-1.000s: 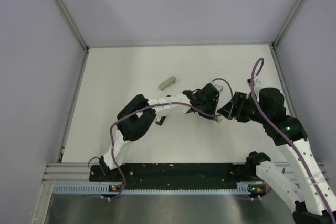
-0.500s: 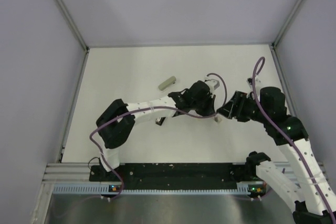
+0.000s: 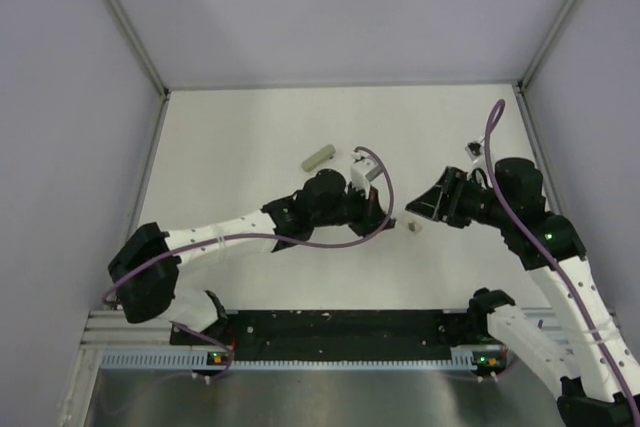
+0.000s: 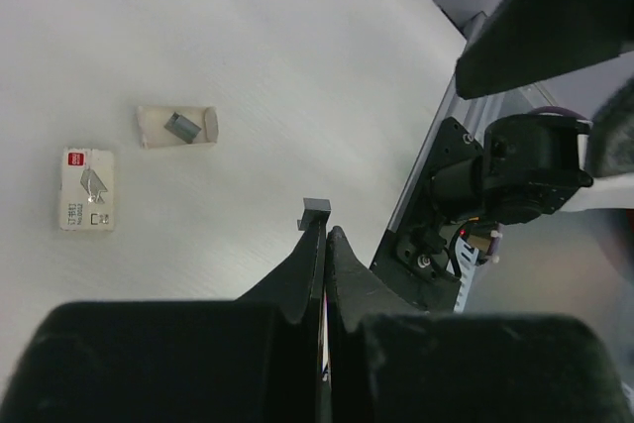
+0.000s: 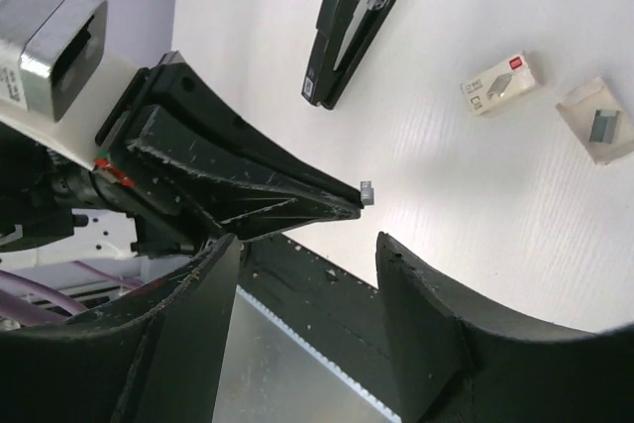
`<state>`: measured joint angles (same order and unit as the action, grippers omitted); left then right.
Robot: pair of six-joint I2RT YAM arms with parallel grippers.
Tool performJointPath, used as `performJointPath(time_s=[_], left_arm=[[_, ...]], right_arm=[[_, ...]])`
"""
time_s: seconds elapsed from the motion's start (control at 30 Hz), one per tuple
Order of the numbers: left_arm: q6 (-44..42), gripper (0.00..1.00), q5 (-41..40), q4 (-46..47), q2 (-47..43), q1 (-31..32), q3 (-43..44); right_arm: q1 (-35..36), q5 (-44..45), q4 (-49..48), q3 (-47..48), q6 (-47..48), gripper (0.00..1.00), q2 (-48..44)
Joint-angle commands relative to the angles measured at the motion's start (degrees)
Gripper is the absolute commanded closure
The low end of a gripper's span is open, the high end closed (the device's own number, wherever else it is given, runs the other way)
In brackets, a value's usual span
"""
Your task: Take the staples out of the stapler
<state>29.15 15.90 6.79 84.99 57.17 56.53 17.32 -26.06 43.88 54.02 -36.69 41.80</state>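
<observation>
White tabletop, walled in pale grey, carries everything you see. Your left gripper has its jaws pressed together, and at their very tip they pinch the staples, a tiny grey metal strip. Your right gripper faces it from near by, its jaws standing apart with nothing between them. Beyond the left jaws a small open cardboard tray with a grey piece inside lies on the tabletop. Just beside it is a small white box with a red mark. The stapler, slim and black, lies flat farther off, well apart from both grippers, with its two long halves spread in a narrow V. You cannot make it out in the top view. A pale green stick lies alone beyond the left arm, toward the far side.
</observation>
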Motion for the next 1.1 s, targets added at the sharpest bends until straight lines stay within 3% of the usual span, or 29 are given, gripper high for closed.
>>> performJointPath(time_s=[0.0, 0.33, 0.67, 1.07], left_arm=[[-1.1, 1.00, 2.6, 10.6, -5.9, 0.1, -5.0], [-1.4, 1.00, 6.3, 20.9, -13.0, 0.2, -12.7], [-3.5, 1.00, 8.0, 23.6, -15.1, 0.3, -14.4], [-4.3, 1.00, 8.1, 23.9, -14.9, 0.6, -14.3]], right_arm=[[-0.6, -3.8, -4.3, 0.0, -2.9, 0.44, -0.3], [-0.6, -13.8, -11.3, -4.3, -9.4, 0.55, 2.0], [-0.6, -20.5, -16.0, -7.7, -13.5, 0.59, 3.2], [-0.6, -22.2, -18.2, -8.8, -15.5, 0.67, 3.0]])
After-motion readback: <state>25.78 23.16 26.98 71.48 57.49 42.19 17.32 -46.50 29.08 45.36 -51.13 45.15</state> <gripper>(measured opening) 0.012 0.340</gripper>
